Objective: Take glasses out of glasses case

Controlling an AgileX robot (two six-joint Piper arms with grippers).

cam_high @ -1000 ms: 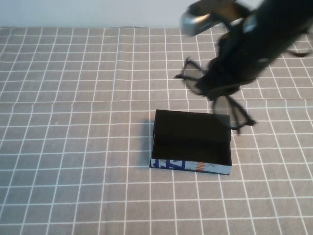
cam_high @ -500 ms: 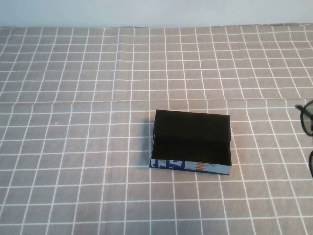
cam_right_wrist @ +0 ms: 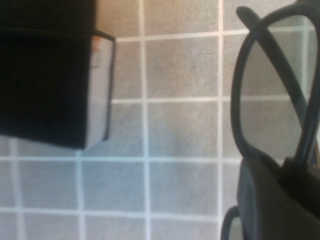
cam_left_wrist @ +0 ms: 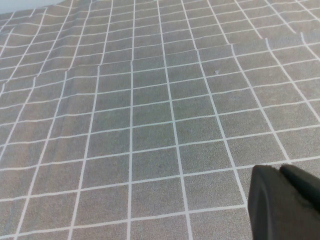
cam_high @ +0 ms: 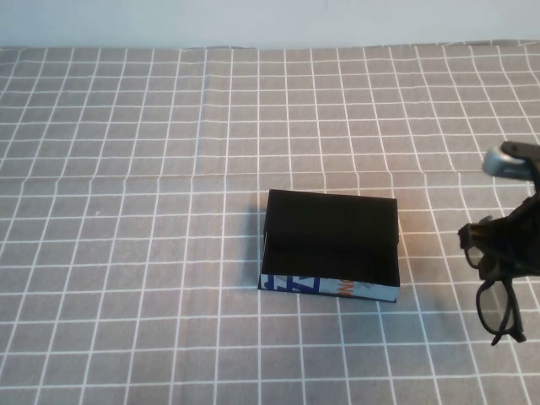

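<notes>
The glasses case (cam_high: 329, 245) lies open in the middle of the table, its inside dark and empty, its white printed edge toward the front. It also shows in the right wrist view (cam_right_wrist: 45, 75). My right gripper (cam_high: 509, 251) is at the table's right edge, to the right of the case, shut on the black glasses (cam_high: 494, 305), which hang from it low over the cloth. In the right wrist view one lens rim (cam_right_wrist: 240, 100) sticks out past the gripper (cam_right_wrist: 280, 200). My left gripper (cam_left_wrist: 285, 200) is shut and empty over bare cloth, outside the high view.
A grey cloth with a white grid (cam_high: 135, 253) covers the whole table. A pale wall (cam_high: 253, 21) runs along the back edge.
The right arm has swung with the glasses from behind the case's right end out to the right edge, then lower and nearer the front. The case has not moved.
</notes>
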